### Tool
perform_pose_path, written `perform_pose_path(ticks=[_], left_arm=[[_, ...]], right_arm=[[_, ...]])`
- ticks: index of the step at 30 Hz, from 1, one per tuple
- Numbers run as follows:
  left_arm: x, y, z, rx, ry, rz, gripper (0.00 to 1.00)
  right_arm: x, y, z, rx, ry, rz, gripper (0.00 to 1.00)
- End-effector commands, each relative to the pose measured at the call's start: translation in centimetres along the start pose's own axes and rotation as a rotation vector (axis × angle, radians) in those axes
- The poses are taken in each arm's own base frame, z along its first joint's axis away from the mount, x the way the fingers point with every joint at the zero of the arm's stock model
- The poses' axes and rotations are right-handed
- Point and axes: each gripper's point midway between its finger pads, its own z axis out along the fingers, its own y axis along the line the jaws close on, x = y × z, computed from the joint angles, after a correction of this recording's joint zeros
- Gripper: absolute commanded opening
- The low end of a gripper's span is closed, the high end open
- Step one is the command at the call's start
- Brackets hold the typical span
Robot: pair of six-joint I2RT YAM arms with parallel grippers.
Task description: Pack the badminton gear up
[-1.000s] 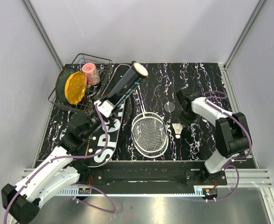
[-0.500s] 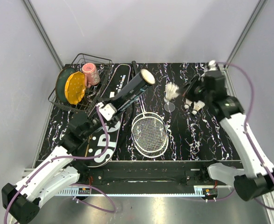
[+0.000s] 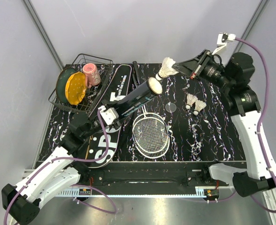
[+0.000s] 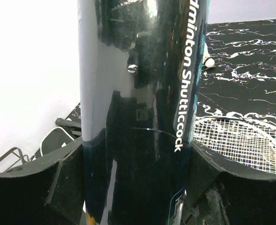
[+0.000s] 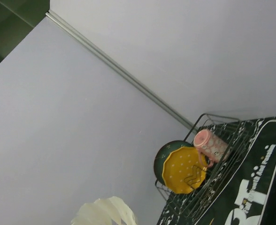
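Note:
My left gripper point(image 3: 111, 112) is shut on the long black tube point(image 3: 133, 97), which tilts up to the right with its open mouth point(image 3: 154, 86) lifted. In the left wrist view the tube point(image 4: 138, 103) fills the gap between both fingers point(image 4: 39, 187). My right gripper point(image 3: 179, 70) is raised and shut on a white shuttlecock point(image 3: 166, 68), just above and right of the tube's mouth. Only its feathers point(image 5: 105, 213) show in the right wrist view. Two more shuttlecocks point(image 3: 195, 102) lie on the table. The racket point(image 3: 150, 134) lies beside the black "SPORT" bag point(image 3: 105, 140).
A wire basket point(image 3: 77, 104) at the back left holds yellow and green plates point(image 3: 74, 87) and a pink cup point(image 3: 90, 73). A small clear round lid point(image 3: 171, 107) lies on the black marbled table point(image 3: 208, 136). Grey walls close in on three sides.
My right arm has risen from the table and swung left with a shuttlecock, up to the tube's mouth. My left gripper has swung the tube's open end further right.

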Motion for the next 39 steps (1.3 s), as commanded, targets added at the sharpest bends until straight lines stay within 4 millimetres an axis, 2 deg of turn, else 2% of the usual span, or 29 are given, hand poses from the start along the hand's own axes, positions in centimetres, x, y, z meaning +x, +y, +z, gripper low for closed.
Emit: perform_pose_path(ticks=[1,9,12,14,18,23,27,35,38,39], left_arm=[[-4.1,0.7,0.3,0.000,-0.137,0.040,0.05],[-4.0,0.8,0.4,0.000,-0.132,0.037,0.04],[-3.9,0.9,0.4,-0.007,-0.128,0.039,0.04],[-3.9,1.0,0.3,-0.012,-0.128,0.037,0.04],[-3.8,1.2,0.4,-0.024,-0.122,0.035,0.03],[-3.5,1.7,0.4,-0.052,-0.109,0.036,0.02],[-3.2,1.8,0.6,-0.054,-0.097,0.032,0.02],[-3.2,1.7,0.6,-0.051,-0.095,0.033,0.02],[-3.3,1.5,0.6,-0.040,-0.104,0.032,0.02],[-3.4,1.4,0.6,-0.034,-0.106,0.034,0.02]], right_arm=[[2.1,1.2,1.1,-0.137,0.113,0.063,0.00],[5.2,1.2,2.4,-0.159,0.201,0.058,0.00],[4.3,1.1,1.4,-0.097,0.135,0.007,0.00],[3.7,-0.1,0.8,-0.008,0.083,-0.036,0.00],[2.2,-0.5,-0.7,0.063,-0.016,-0.095,0.00],[0.8,1.3,-2.8,0.057,-0.101,-0.143,0.00],[1.3,2.8,-3.0,-0.002,-0.057,-0.132,0.00],[1.7,3.5,-2.7,-0.048,-0.026,-0.118,0.00],[2.8,3.1,-1.8,-0.073,0.030,-0.073,0.00],[3.8,2.6,-1.3,-0.087,0.074,-0.035,0.00]])
